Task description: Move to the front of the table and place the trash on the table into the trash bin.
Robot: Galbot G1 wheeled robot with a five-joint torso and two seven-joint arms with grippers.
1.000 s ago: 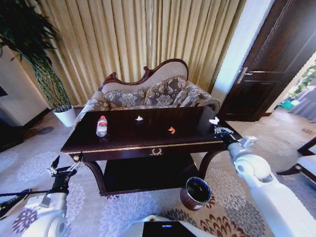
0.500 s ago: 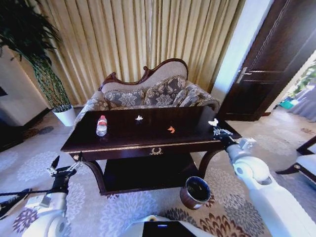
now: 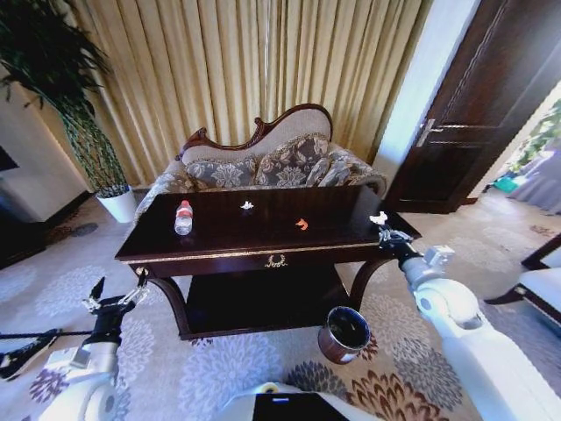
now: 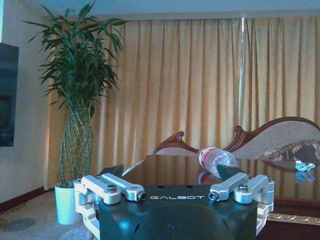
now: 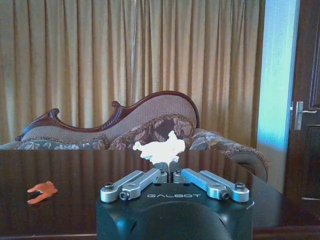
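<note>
Right claw [image 3: 382,230]: we see it at the tabletop's right end, fingers pressed together and pinching a white paper scrap [image 5: 159,148], which sticks up above the fingertips.
Left claw [image 3: 114,295]: we see it low, in front of the tabletop's left corner, over the carpet, fingers spread and holding nothing.
Tabletop [image 3: 263,241]: dark and glossy with gold trim along the front edge; we face its long front side.
Bottle [image 3: 183,217]: clear plastic with a red cap, on the tabletop's left part; lying on its side.
Small white scrap [image 3: 247,206]: on the tabletop near the middle, toward the back edge.
Orange scrap [image 3: 302,224]: on the tabletop, right of the middle, well apart from the right claw.
Trash bin [image 3: 344,334]: on the carpet in front of the tabletop's right leg, shiny rim, dark inside.
Sofa [image 3: 263,162]: just behind the tabletop.
</note>
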